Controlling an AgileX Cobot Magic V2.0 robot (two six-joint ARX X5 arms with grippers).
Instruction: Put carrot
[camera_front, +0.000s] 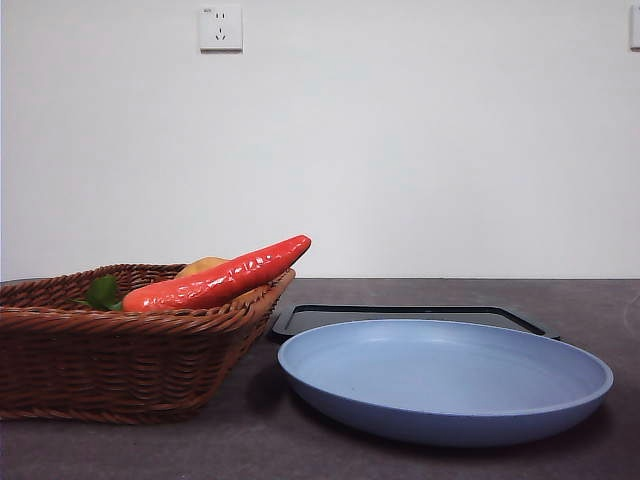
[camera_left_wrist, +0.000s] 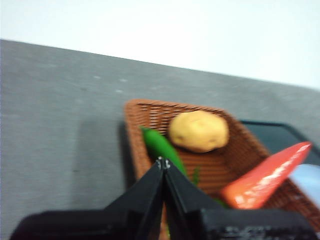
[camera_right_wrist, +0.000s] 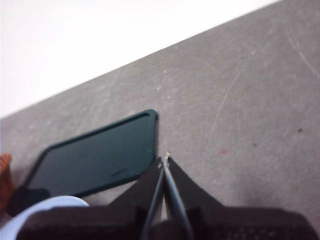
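Note:
The glossy orange-red carrot (camera_front: 220, 279) lies in the brown wicker basket (camera_front: 110, 355) at the left, its thin tip resting over the basket's right rim and its green leaves (camera_front: 100, 292) at the left end. In the left wrist view the carrot (camera_left_wrist: 265, 176) leans against the basket's wall. My left gripper (camera_left_wrist: 163, 161) hovers above the basket (camera_left_wrist: 150, 112), shut and holding nothing. Off to the right, my right gripper (camera_right_wrist: 164, 159) is shut and empty above the bare table beside the dark tray (camera_right_wrist: 95, 157). Neither arm shows in the front view.
A yellow-brown potato (camera_left_wrist: 198, 131) and a small green vegetable (camera_left_wrist: 162, 148) lie in the basket with the carrot. A light blue plate (camera_front: 445, 380) sits front right of the basket, and a flat dark tray (camera_front: 410, 316) lies behind the plate.

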